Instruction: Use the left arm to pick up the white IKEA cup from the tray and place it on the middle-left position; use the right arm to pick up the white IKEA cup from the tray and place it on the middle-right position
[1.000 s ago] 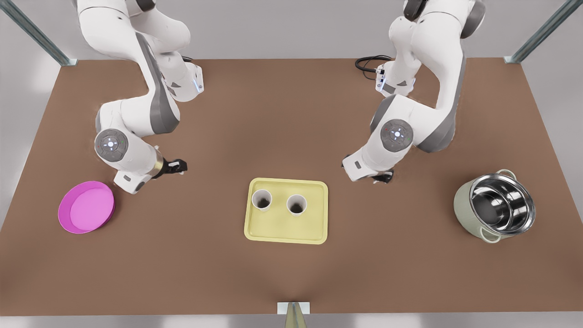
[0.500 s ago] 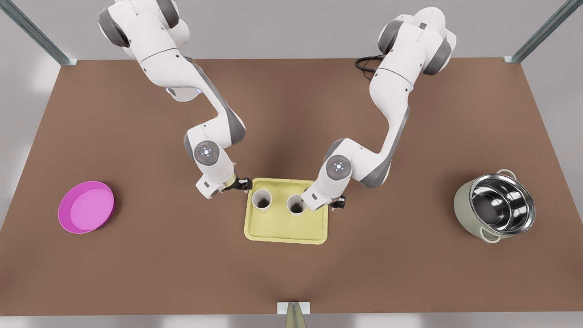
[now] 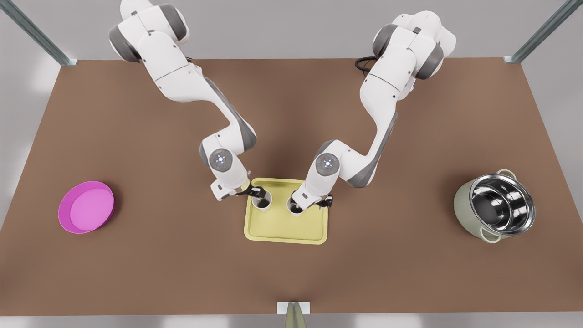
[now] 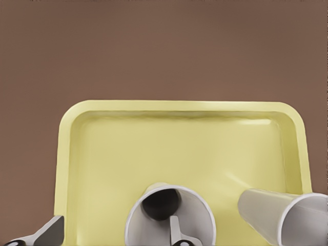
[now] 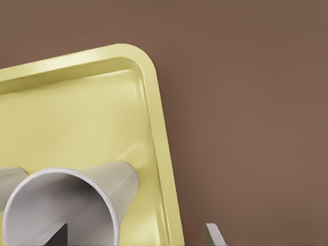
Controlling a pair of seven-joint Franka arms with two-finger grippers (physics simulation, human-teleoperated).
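Note:
The pale-yellow tray lies at the table's middle and holds two white cups. The left arm, with its metal wrist ring, reaches to the cup on the front view's left. In the left wrist view, my left gripper is open astride this cup's wall, one finger inside and the other outside. The right arm reaches to the other cup. My right gripper is open astride that cup's wall in the same way. Both grippers hang low over the tray.
A round magenta dish sits toward the front view's left. A pale-green pot with a shiny steel inside stands toward the right. A black cable lies at the back edge. Bare brown tabletop flanks the tray on both sides.
Both arms have swung in from the sides to the tray and come down, so that each gripper now straddles the rim of a cup. The cups have not moved.

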